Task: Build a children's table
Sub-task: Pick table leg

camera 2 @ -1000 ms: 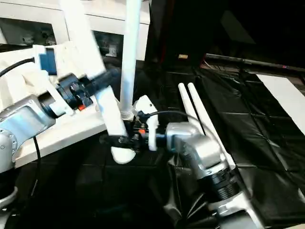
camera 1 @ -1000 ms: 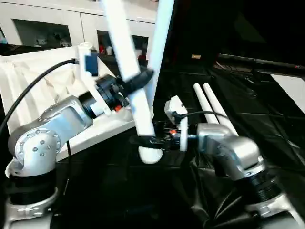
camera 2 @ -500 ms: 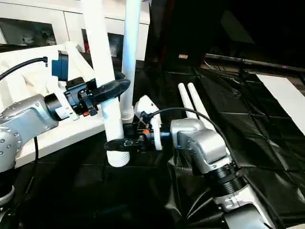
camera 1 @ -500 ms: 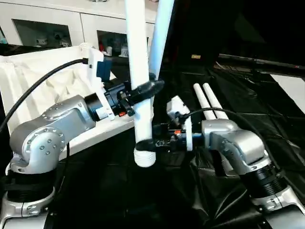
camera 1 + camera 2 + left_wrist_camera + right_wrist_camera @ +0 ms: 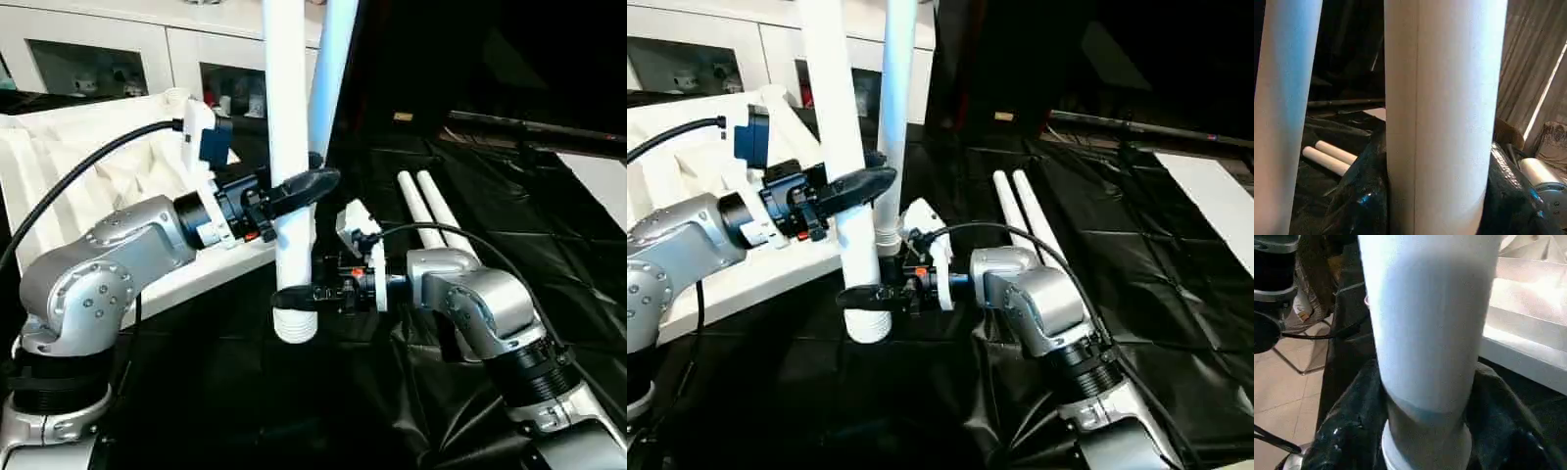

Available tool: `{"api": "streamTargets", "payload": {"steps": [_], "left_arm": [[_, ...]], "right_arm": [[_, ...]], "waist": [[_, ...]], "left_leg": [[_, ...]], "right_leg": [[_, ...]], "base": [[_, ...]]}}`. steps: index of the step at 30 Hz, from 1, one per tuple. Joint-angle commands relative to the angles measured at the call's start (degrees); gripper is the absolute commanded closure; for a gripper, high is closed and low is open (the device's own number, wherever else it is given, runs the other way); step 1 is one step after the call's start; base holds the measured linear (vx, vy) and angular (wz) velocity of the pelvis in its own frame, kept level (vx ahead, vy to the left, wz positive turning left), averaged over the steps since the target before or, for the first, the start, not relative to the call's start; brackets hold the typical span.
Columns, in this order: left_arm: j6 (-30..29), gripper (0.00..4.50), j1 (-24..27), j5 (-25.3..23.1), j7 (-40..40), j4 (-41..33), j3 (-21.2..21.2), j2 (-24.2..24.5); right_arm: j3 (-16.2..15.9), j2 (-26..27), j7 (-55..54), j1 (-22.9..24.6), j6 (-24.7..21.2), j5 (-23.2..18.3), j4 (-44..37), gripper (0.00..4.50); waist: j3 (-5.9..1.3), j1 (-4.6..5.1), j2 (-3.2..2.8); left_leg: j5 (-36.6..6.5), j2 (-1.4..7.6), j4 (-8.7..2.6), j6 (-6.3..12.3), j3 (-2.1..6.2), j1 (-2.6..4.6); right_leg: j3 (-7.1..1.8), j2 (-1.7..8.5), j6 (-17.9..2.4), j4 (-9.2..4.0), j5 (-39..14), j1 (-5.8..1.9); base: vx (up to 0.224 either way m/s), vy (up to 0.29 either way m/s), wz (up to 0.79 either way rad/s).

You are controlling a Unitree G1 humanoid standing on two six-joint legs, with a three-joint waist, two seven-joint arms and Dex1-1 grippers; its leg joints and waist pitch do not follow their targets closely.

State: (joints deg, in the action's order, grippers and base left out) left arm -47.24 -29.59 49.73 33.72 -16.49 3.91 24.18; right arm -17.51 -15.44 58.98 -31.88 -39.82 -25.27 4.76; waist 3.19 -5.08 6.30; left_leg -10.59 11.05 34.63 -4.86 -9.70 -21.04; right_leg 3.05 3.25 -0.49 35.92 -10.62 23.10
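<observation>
Both grippers clamp one upright leg [image 5: 291,186] held above the black sheet [image 5: 549,255]: the left gripper [image 5: 294,188] at mid-length, the right gripper [image 5: 294,297] near its ribbed lower end. Uneven pull could tilt it against the second leg [image 5: 328,88] standing just behind. The tabletop [image 5: 69,176] lies left; two spare legs [image 5: 431,215] lie right.

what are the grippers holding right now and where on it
Both hold one upright white table leg: the left gripper around its shaft, the right gripper lower, just above its ribbed bottom end.
</observation>
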Motion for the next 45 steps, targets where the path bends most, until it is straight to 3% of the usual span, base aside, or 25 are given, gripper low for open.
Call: {"api": "streamTargets", "payload": {"steps": [1, 9, 10, 11, 25, 33, 40, 41, 45], "left_arm": [[0.5, 2.73, -1.2, 0.1, 0.9, -0.2, -0.9, -0.2], [0.3, 2.73, -1.1, 0.5, 1.0, -0.4, -0.4, -1.0], [0.3, 2.73, -1.1, 0.5, 1.1, -0.4, -0.5, -0.9], [0.2, 2.73, -1.1, 0.3, 1.4, -0.4, -0.7, -0.7], [-0.2, 2.73, -0.5, 0.3, 2.6, -1.2, -1.4, -0.3], [-0.1, 2.73, -0.5, 0.4, 2.7, -1.3, -1.2, -0.4], [0.2, 2.73, -1.2, -0.9, -0.5, 0.8, 0.1, -1.7], [0.0, 2.17, -1.4, -0.6, -1.2, 1.3, 0.6, -2.1], [-0.3, 1.94, -1.2, 2.0, -0.7, 1.3, 2.2, -2.8]], "right_arm": [[1.1, -0.4, -0.3, -1.3, -0.3, -0.5, 0.2, 2.47], [1.2, 0.1, 0.0, -1.2, 0.6, -0.3, 0.4, 2.62], [1.2, 0.2, -0.1, -1.2, 0.7, -0.3, 0.4, 2.06], [1.1, 0.3, -0.1, -1.2, 1.0, -0.1, 0.3, 1.92], [0.8, 0.3, 0.4, -1.1, 1.3, 0.2, 0.0, 1.92], [0.8, 0.4, 1.0, -0.9, 0.4, -0.5, -0.2, 2.56], [1.2, 0.6, 0.5, -0.7, 0.8, -0.1, 0.2, 2.62], [1.3, 0.7, 0.4, -0.7, 0.9, -0.1, 0.2, 2.62], [2.1, 1.3, -0.3, -0.5, 1.4, -0.2, 0.4, 2.64]], "waist": [[-3.5, 0.07, -1.33], [-3.54, 0.05, -1.38], [-3.53, 0.07, -1.36], [-3.54, 0.07, -1.44], [-3.53, 0.04, -1.43], [-3.52, 0.06, -1.46], [-3.54, 0.05, -1.56], [-3.55, 0.01, -1.48], [-3.58, 0.02, -1.49]], "left_leg": [[-10.1, 1.99, -4.28, -3.81, 0.46, 0.78], [-10.2, 2.01, -4.29, -3.89, 0.5, 0.77], [-10.1, 1.99, -4.29, -3.86, 0.5, 0.73], [-10.1, 1.99, -4.3, -3.91, 0.5, 0.77], [-10.3, 2.0, -4.3, -3.86, 0.5, 0.77], [-10.3, 1.99, -4.3, -3.84, 0.51, 0.77], [-10.4, 2.01, -4.29, -3.99, 0.51, 0.75], [-10.4, 1.96, -4.23, -3.94, 0.47, 0.79], [-10.3, 1.94, -4.26, -3.92, 0.54, 0.74]], "right_leg": [[-2.66, 3.98, -7.9, -3.96, -13.0, -2.71], [-2.65, 4.01, -7.7, -3.95, -13.0, -2.75], [-2.65, 3.98, -7.8, -3.93, -12.8, -2.75], [-2.64, 3.97, -7.9, -3.93, -12.6, -2.74], [-2.65, 4.01, -7.8, -3.94, -12.9, -2.76], [-2.64, 3.98, -8.0, -3.92, -12.7, -2.76], [-2.64, 3.96, -8.0, -3.88, -12.6, -2.76], [-2.65, 3.99, -8.0, -3.97, -12.6, -2.75], [-2.61, 4.02, -8.1, -3.96, -12.7, -2.76]], "base": [[0.0, 0.0, 0.0], [0.0, 0.0, 0.0], [0.0, 0.0, 0.0], [0.0, 0.0, 0.0], [0.0, 0.0, 0.0], [0.0, 0.0, 0.0], [0.0, 0.0, 0.0], [0.0, 0.0, 0.0], [0.0, 0.0, 0.0]]}}
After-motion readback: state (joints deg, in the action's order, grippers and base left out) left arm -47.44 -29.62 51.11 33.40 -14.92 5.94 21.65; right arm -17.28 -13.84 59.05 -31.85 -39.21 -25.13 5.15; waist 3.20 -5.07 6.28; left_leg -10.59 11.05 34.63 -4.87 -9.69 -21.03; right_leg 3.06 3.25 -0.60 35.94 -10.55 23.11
